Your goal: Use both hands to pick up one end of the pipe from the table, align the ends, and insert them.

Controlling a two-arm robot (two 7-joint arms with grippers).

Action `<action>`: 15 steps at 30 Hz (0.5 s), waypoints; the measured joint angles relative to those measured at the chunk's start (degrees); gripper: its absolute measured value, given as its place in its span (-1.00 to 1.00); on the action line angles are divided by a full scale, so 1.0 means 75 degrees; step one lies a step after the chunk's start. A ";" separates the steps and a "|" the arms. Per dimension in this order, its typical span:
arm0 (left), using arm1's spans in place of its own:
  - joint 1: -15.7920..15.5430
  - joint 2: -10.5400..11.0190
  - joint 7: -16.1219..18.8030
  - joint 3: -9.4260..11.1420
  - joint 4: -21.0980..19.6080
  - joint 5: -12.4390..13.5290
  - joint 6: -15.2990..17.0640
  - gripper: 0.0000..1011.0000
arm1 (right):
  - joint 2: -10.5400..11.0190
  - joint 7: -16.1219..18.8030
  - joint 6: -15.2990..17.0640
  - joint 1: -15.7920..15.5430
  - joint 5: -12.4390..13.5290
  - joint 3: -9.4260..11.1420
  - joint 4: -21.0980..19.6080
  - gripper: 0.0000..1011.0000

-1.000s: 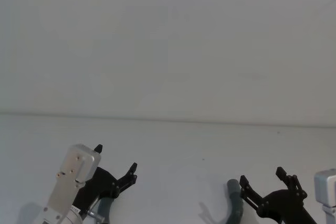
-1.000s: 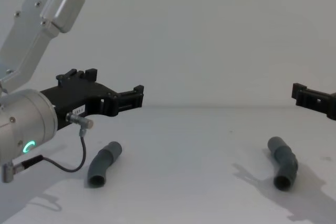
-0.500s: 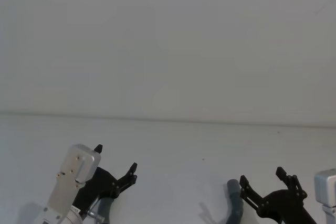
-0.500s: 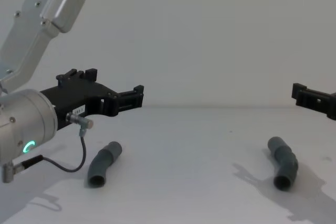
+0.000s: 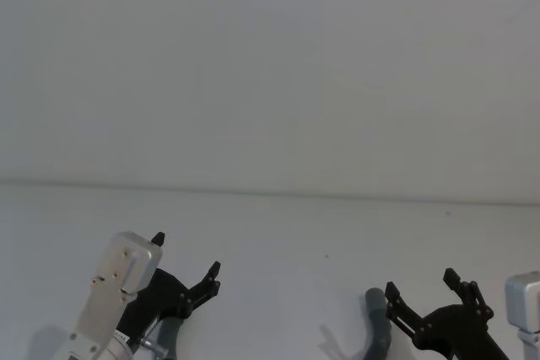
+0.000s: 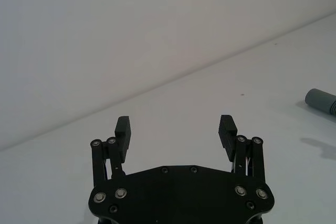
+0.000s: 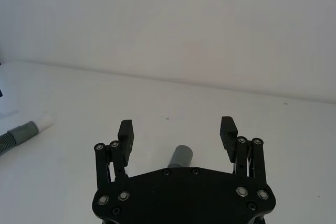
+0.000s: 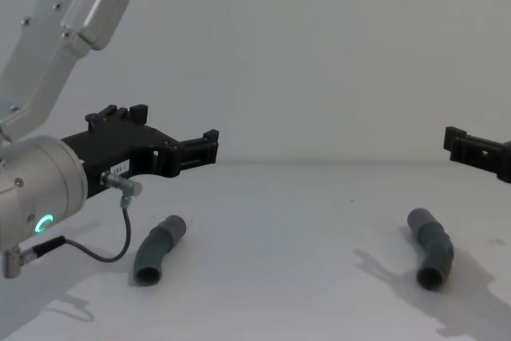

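Looking down from the head, the left gripper (image 5: 186, 255) is hanging wide open and empty above the left pipe piece (image 5: 171, 339). The right gripper (image 5: 421, 284), equally spread and holding nothing, is hanging just beside the right pipe piece (image 5: 377, 318). Both pieces are lying on the white table (image 5: 287, 233), well apart.

From the left wrist, the two pads are standing far apart with bare table between them. One grey cuff of a pipe piece is showing off to the side; which piece it belongs to is hard to say.

From the right wrist, the socket cuff (image 7: 181, 156) of the right piece is sitting between the open fingers, just past the palm. The other piece's white tip (image 7: 45, 120) is showing farther off.

From the chest, both grippers are hovering well clear of the table, each above and near its own bent piece.

The arms are probably preparing the descent to grasp. Doing it well likely means coming straight down, straddling the ribbed middle, leaving tip and socket free for mating, and closing only once the piece is centred.
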 joint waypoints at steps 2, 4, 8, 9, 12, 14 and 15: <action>0.0000 0.0000 0.0000 0.0000 0.0000 0.0000 0.0000 0.98 | 0.0000 0.0000 0.0000 0.0000 0.0000 0.0000 0.0000 0.98; 0.0000 0.0000 0.0000 0.0000 0.0000 0.0000 0.0000 0.98 | 0.0000 0.0000 0.0000 0.0000 0.0000 0.0000 0.0000 0.98; 0.0000 0.0000 0.0000 0.0000 0.0000 0.0000 0.0000 0.98 | 0.0000 0.0000 0.0000 0.0000 0.0000 0.0000 0.0000 0.98; 0.0000 0.0000 0.0000 0.0000 0.0000 0.0000 0.0000 0.98 | 0.0000 0.0000 0.0000 0.0000 0.0000 0.0000 0.0000 0.98; 0.0000 0.0000 0.0000 0.0000 0.0000 0.0000 0.0000 0.98 | 0.0000 0.0000 0.0000 0.0000 0.0000 0.0000 0.0000 0.98; 0.0000 0.0000 0.0000 0.0000 0.0000 0.0000 0.0000 0.98 | 0.0000 0.0000 0.0000 0.0000 0.0000 0.0000 0.0000 0.98; 0.0000 0.0000 0.0000 0.0000 0.0000 0.0000 0.0000 0.98 | 0.0000 0.0000 0.0000 0.0000 0.0000 0.0000 0.0000 0.98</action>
